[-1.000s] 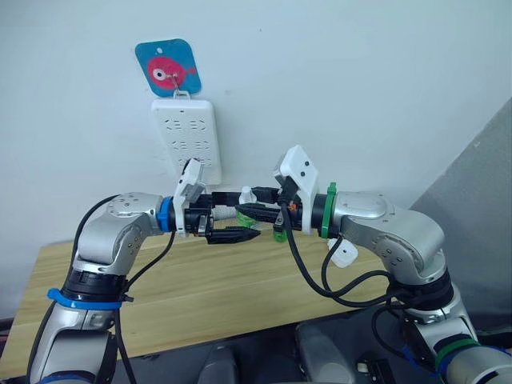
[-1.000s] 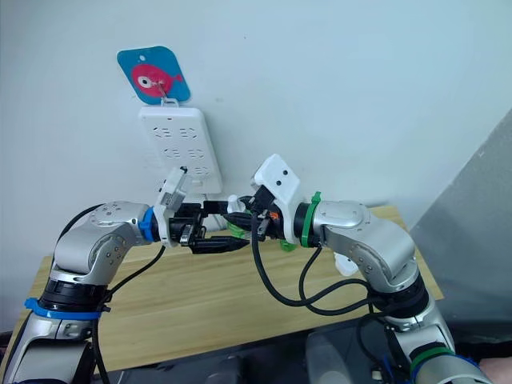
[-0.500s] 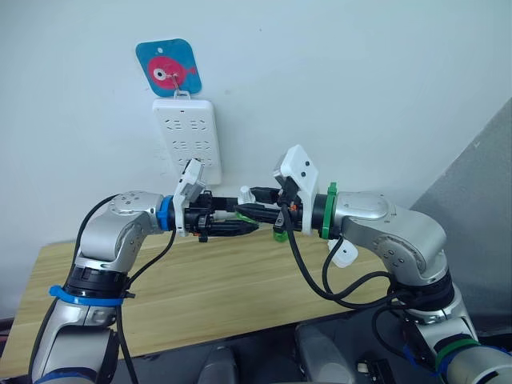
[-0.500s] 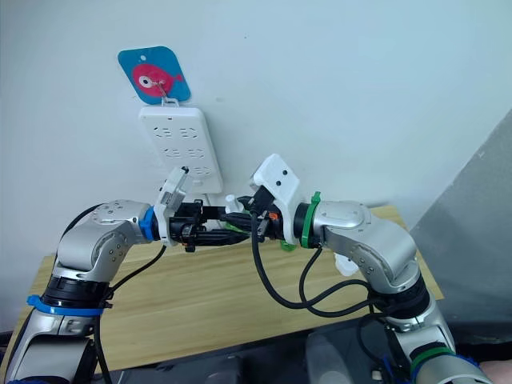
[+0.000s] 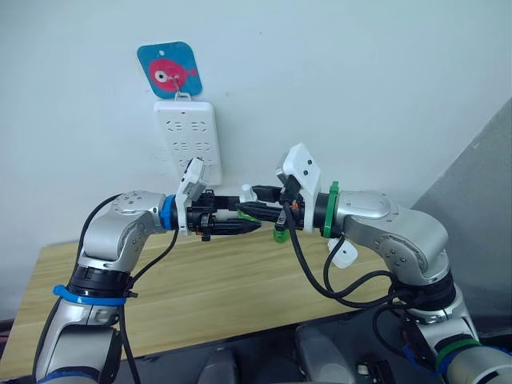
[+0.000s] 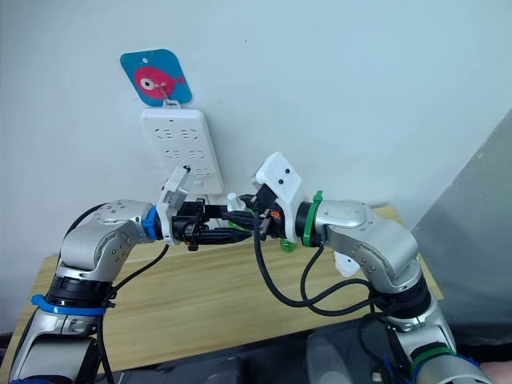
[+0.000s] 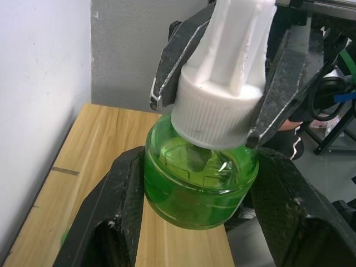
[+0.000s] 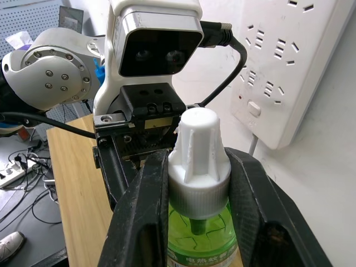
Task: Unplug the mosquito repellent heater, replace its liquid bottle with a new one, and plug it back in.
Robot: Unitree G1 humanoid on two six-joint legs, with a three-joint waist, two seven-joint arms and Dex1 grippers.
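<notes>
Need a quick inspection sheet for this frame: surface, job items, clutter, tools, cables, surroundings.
Surface: wooden table, bare where visible except for a green item and a white object near the right arm.
Job's things: green liquid bottle with white cap, held in the air between both arms. Small white rounded object by the right arm, possibly the heater; cannot tell.
Clutter: nothing seen.
Tools: left tool grips the bottle's green body; right tool grips it at the cap.
Cables: black cables loop under the right arm; another runs along the left arm.
Surroundings: white power strip hanging on the wall under a blue tag with a pink fish; nothing plugged into it.
</notes>
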